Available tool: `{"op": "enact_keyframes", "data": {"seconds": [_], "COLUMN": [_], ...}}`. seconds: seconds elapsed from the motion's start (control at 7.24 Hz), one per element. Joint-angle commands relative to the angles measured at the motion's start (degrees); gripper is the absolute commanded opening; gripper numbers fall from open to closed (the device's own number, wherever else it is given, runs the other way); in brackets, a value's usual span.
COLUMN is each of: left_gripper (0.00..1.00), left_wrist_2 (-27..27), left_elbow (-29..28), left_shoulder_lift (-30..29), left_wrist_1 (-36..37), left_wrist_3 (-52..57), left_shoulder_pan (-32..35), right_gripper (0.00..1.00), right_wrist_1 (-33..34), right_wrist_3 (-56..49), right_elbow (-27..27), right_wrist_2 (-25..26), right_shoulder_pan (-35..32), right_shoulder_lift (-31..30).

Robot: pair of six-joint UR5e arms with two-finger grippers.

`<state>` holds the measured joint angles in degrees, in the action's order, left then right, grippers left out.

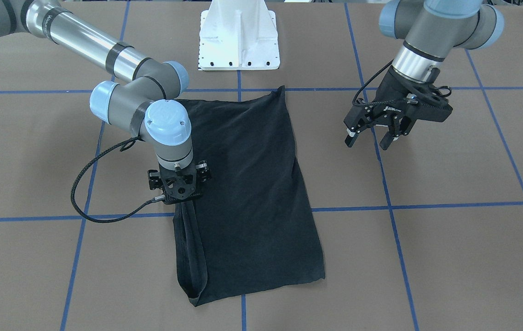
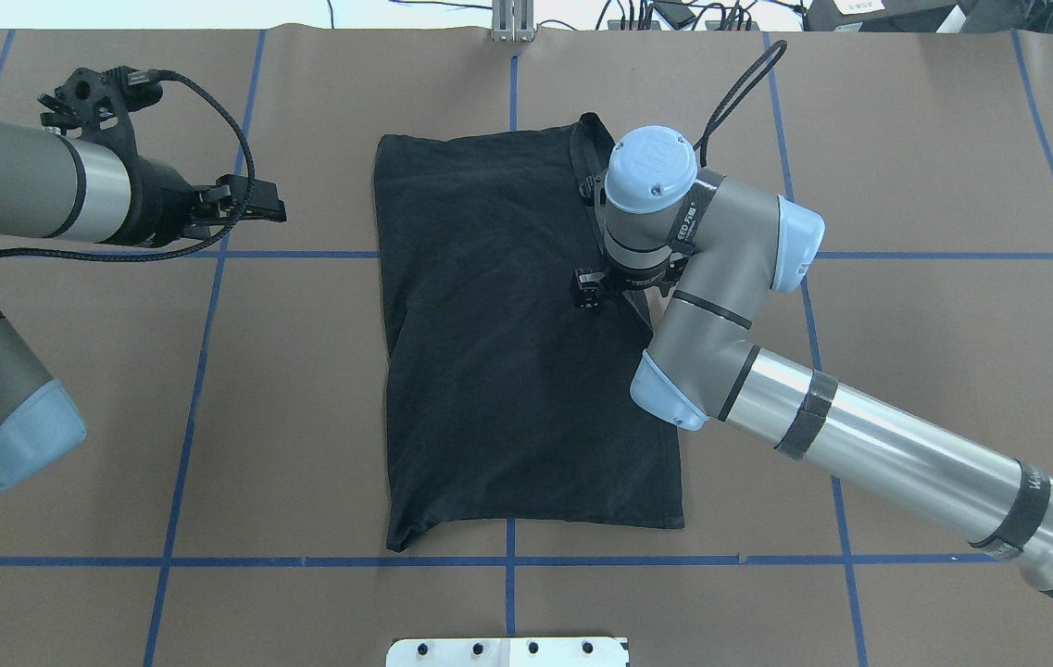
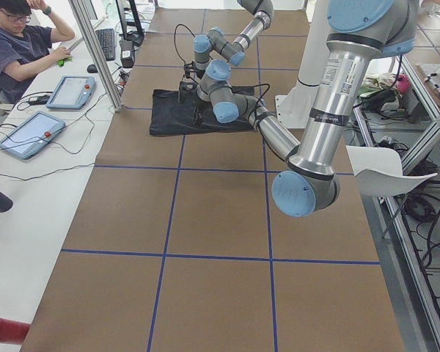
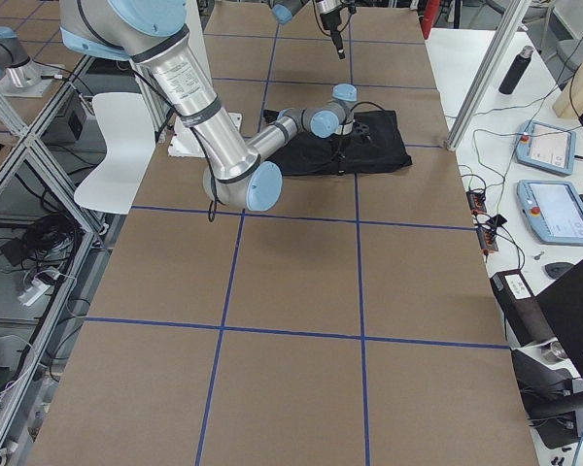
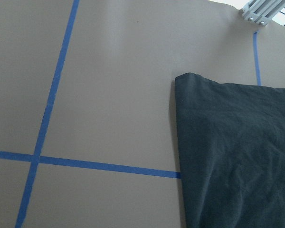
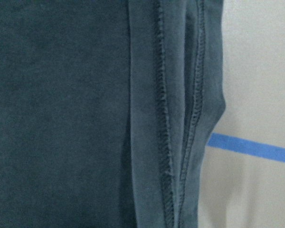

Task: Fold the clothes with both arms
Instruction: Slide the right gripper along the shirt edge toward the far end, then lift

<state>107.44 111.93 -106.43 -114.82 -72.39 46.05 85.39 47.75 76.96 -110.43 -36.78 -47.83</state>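
The bench has a brown cover marked into squares by blue tape. A white pedestal is bolted at its robot-side edge. Along the far side runs a white desk with a tablet, a second tablet, a keyboard and loose cables. A person in glasses sits at it. A white chair stands behind the robot's side.

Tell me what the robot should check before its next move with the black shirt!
1. T-shirt lies flat in a rectangle: ok.
2. Left gripper open: ok.
3. Left gripper at the shirt: not ok, it hangs over bare table.
4. Right gripper above the shirt's hemmed edge: ok.
5. Right gripper holding cloth: no, its fingers are open.
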Motion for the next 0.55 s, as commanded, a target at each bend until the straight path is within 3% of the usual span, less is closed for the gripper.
{"op": "enact_keyframes", "data": {"seconds": [0.0,0.41], "left_gripper": [1.0,1.0], "left_wrist_2": [-0.04,-0.04], "left_elbow": [0.22,0.22], "left_shoulder_lift": [0.08,-0.36], "left_wrist_1": [0.03,0.03], "left_wrist_3": [-0.03,-0.03], "left_shoulder_pan": [0.0,-0.08], "right_gripper": [1.0,1.0], "right_wrist_1": [0.3,0.57], "right_wrist_3": [-2.13,-5.3], "right_elbow": [-0.23,-0.49], "right_wrist_2": [-0.49,-0.66], "right_shoulder_pan": [-1.79,-3.47], "right_shoulder_lift": [-0.15,-1.03]}}
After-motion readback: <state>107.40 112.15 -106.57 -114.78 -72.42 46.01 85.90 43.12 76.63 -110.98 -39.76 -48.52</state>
